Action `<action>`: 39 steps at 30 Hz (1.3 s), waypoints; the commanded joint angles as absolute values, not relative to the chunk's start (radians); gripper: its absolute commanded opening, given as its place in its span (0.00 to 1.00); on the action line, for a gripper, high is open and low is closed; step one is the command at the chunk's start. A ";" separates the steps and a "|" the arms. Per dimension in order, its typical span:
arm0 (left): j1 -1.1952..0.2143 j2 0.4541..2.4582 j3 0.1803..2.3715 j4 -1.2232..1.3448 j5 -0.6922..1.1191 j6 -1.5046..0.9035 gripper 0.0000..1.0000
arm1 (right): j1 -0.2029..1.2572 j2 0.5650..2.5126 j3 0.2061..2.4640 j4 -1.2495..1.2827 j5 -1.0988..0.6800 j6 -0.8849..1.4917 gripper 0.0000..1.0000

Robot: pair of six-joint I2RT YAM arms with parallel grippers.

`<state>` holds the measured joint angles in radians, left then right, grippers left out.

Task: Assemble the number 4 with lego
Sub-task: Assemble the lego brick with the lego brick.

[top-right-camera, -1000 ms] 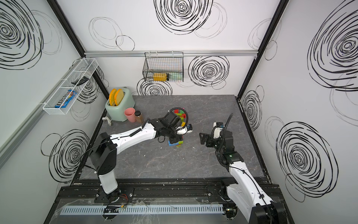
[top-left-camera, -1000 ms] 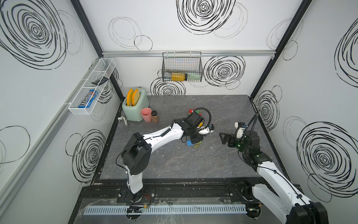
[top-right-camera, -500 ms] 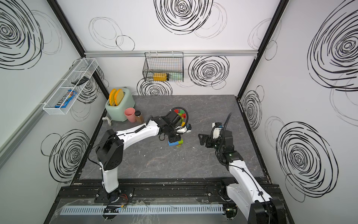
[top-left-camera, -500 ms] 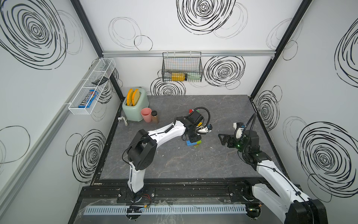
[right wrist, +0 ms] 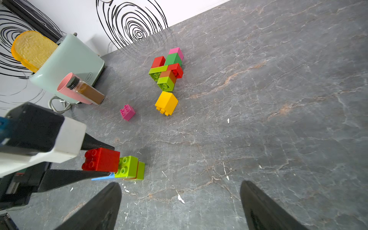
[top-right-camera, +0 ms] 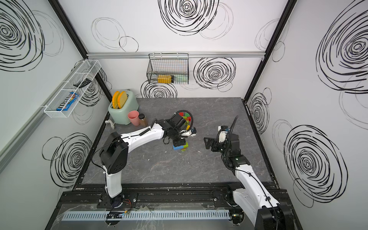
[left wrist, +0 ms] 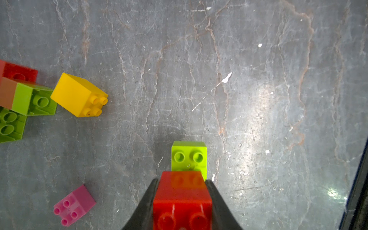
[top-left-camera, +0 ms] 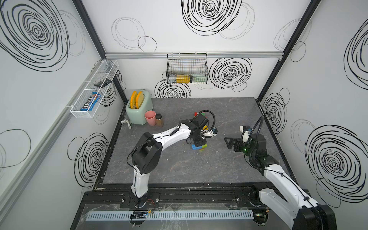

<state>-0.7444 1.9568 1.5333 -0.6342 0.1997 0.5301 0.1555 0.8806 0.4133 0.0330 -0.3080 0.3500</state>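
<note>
Lego brick point(right wrist: 101, 159) in left gripper point(left wrist: 182, 181) has neared stack point(right wrist: 129, 167).

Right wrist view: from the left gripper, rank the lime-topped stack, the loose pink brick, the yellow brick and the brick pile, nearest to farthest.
1. Lime-topped stack, beside the red brick that the left gripper holds.
2. Pink brick, lying alone.
3. Yellow brick, on its side, next to the pile.
4. Brick pile, farthest back.
</note>
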 commanded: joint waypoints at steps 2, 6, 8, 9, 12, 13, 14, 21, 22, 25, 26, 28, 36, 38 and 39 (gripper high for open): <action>-0.738 1.979 1.518 -0.647 0.229 0.565 0.00 | 0.150 0.867 0.449 0.027 -0.317 0.336 0.97; -0.739 1.986 1.508 -0.638 0.230 0.567 0.00 | 0.150 0.865 0.449 0.028 -0.319 0.336 0.97; -0.739 1.990 1.507 -0.640 0.235 0.568 0.00 | 0.150 0.866 0.449 0.028 -0.317 0.336 0.97; -0.741 1.993 1.506 -0.643 0.237 0.568 0.00 | 0.150 0.866 0.449 0.027 -0.317 0.336 0.97; -0.741 1.995 1.503 -0.656 0.237 0.571 0.00 | 0.150 0.865 0.449 0.028 -0.316 0.336 0.97; -0.741 1.996 1.503 -0.660 0.233 0.574 0.00 | 0.150 0.865 0.449 0.028 -0.315 0.336 0.97; -0.740 1.996 1.502 -0.665 0.225 0.578 0.00 | 0.150 0.866 0.449 0.029 -0.315 0.336 0.97; -0.744 2.006 1.479 -0.651 0.201 0.563 0.00 | 0.150 0.866 0.448 0.028 -0.311 0.336 0.97; -0.745 2.007 1.469 -0.646 0.205 0.562 0.00 | 0.150 0.867 0.447 0.031 -0.310 0.337 0.97; -0.742 1.995 1.415 -0.609 0.208 0.554 0.00 | 0.150 0.876 0.448 0.033 -0.310 0.336 0.97; -0.742 1.991 1.394 -0.595 0.204 0.550 0.00 | 0.149 0.879 0.446 0.032 -0.311 0.336 0.97; -0.741 1.990 1.361 -0.574 0.221 0.546 0.00 | 0.149 0.882 0.445 0.032 -0.309 0.336 0.97; -0.756 2.068 1.351 -0.619 0.198 0.565 0.00 | 0.149 0.894 0.448 0.030 -0.314 0.333 0.97; -0.751 2.053 1.331 -0.588 0.235 0.568 0.00 | 0.149 0.894 0.446 0.031 -0.320 0.326 0.97; -0.749 2.048 1.328 -0.581 0.249 0.570 0.00 | 0.150 0.893 0.446 0.031 -0.323 0.326 0.97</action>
